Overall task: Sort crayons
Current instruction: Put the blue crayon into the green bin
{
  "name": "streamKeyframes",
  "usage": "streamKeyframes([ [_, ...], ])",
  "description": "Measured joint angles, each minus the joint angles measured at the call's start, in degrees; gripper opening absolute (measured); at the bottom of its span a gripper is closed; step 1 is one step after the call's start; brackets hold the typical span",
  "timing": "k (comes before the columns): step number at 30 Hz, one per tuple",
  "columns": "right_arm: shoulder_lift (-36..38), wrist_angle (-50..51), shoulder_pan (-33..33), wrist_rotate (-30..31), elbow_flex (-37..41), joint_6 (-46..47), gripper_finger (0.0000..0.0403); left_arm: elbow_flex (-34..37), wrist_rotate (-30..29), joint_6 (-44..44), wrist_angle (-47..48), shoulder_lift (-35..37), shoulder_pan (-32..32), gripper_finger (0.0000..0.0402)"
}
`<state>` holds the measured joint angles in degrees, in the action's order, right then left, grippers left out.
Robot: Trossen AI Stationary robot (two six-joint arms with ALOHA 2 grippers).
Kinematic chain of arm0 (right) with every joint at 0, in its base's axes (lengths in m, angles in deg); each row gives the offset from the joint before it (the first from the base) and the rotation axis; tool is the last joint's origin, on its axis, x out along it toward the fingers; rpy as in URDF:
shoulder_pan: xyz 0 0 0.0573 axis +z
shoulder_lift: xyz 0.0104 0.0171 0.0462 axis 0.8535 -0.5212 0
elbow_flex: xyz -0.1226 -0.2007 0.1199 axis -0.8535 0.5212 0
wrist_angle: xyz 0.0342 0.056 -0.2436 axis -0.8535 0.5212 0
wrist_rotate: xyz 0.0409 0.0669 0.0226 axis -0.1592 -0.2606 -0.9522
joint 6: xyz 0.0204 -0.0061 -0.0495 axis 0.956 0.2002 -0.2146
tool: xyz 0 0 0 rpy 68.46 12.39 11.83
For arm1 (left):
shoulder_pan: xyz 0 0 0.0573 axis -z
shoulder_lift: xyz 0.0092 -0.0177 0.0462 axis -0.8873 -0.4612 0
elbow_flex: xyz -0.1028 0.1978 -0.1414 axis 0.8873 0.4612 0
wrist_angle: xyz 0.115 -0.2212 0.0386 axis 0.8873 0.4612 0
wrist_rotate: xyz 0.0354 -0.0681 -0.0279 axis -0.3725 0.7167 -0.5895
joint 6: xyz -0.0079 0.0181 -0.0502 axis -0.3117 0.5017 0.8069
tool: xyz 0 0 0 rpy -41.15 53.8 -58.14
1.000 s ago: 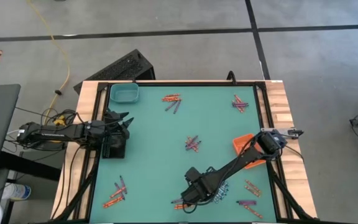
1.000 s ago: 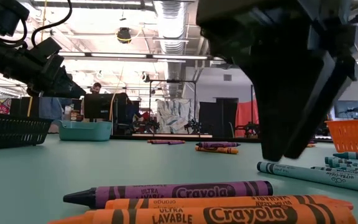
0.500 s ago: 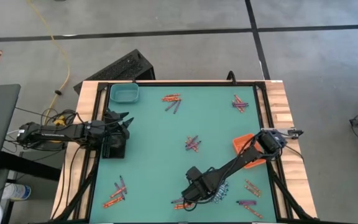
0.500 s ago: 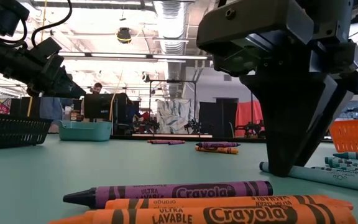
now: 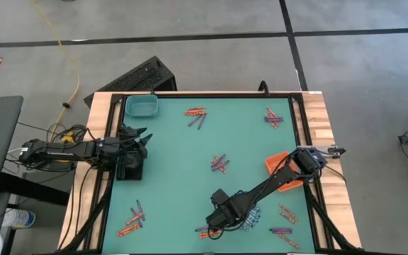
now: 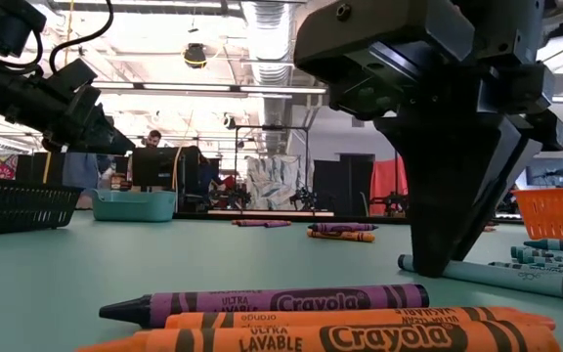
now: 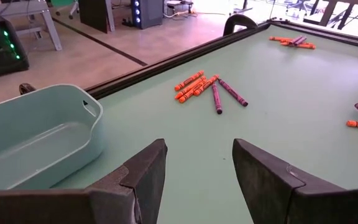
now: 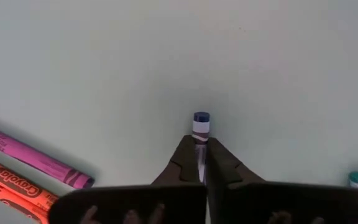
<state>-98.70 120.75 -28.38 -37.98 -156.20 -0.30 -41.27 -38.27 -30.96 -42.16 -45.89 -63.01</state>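
Crayons lie in small groups on the green table: orange and purple ones, and pale blue-grey ones near the front. My right gripper stands at the near edge, pointing down, shut on a blue-grey crayon. A purple crayon and orange crayons lie just in front of it. At the table's left side my left gripper hangs open over the black tray, holding nothing. My right gripper pinches the blue-grey crayon between its two fingers, close to one end. That dark-tipped end sticks out just past the fingertips. The fingers come from above, pointing down, across the crayon. The crayon lies flat on the table.
A teal tray sits at the far left corner, an orange tray at the right edge. More crayons lie at the far right and near right. The mat's middle left is bare.
My right gripper has shut its fingers on the blue-grey crayon while staying at the same spot near the table's near edge. The crayon remains lying on the table.
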Motion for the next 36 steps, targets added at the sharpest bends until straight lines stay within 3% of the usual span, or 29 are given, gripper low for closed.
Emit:
streamKeyframes([
  [11,-0.42,-4.88,-0.85,0.10,-1.51,-3.56,0.0001,0.00,0.00,0.01,0.00,0.00,0.02,0.0176],
  [28,-0.35,-4.28,-3.82,10.50,-12.47,-23.85,0.0000,0.00,3.08,-0.69,-0.37,0.00,0.04,0.0176],
  [36,-0.24,-4.54,-5.46,10.91,-13.53,-29.86,0.0000,-0.04,3.53,-0.65,0.31,0.00,0.02,0.0176],
])
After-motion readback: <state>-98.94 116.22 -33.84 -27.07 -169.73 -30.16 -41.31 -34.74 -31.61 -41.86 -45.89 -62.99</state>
